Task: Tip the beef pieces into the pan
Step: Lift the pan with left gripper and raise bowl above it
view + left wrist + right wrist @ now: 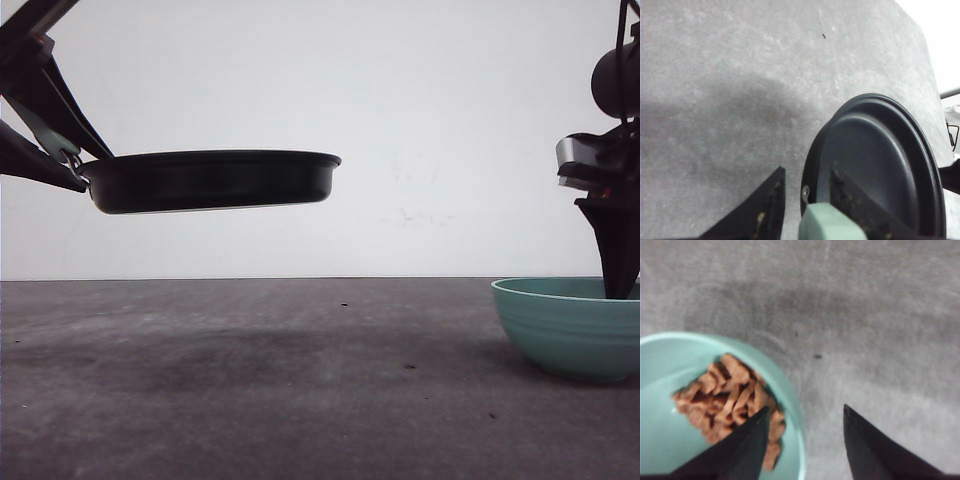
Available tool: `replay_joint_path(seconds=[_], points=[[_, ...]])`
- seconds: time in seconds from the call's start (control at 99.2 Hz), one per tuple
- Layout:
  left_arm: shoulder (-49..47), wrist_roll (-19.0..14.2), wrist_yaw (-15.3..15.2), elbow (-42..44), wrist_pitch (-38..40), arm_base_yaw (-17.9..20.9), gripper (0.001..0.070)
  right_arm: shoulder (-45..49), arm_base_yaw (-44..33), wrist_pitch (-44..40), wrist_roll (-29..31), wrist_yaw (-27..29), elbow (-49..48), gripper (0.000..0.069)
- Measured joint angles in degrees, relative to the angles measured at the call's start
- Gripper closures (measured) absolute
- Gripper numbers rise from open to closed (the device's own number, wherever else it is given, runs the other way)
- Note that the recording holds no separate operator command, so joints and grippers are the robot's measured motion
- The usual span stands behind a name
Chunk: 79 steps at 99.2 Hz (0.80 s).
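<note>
Over at three o'clock my right fingers (805,440) straddle, spread, the bowl (565,330) rim beside the beef pieces (730,395), while my left fingers (807,197) clamp the raised pan (210,180) at nine; next, I judge, grip and lift the bowl.

Matt black pan (215,181); ribbed, smooth teal bowl (570,330).

Light is soft and even, with a bright white wall (420,120) behind. The pan (210,180) casts a broad, faint shadow on the grey worktop (250,380). The right wrist view is blurred; its bowl (795,430) looks soft.
</note>
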Motion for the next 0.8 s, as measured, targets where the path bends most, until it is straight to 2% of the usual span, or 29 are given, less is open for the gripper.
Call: replay_joint_path(seconds=[0.06, 0.171, 0.252, 0.413, 0.585, 0.796], points=[[0.0, 0.0, 0.0, 0.0, -0.2, 0.0, 0.0578, 0.3, 0.0, 0.6, 0.0, 0.0, 0.0, 0.0450], [0.0, 0.2, 0.0, 0.0, -0.7, -0.5, 0.0578, 1.0, 0.2, 0.7, -0.6, -0.9, 0.0, 0.0607], [0.0, 0.7, 0.0, 0.0, -1.2, -1.2, 0.0578, 1.8, 0.2, 0.7, -1.2, -1.6, 0.0, 0.0660], [0.0, 1.2, 0.0, 0.0, -1.6, -2.2, 0.0578, 2.1, 0.2, 1.4, -2.0, -4.1, 0.0, 0.0676], [0.0, 1.3, 0.0, 0.0, -1.6, -3.6, 0.0578, 1.7, 0.5, 4.0, -1.9, -12.0, 0.0, 0.0677], [0.9, 1.3, 0.0, 0.6, -2.7, -6.3, 0.0578, -8.0, 4.5, 10.9, 0.9, -12.7, 0.0, 0.0677]])
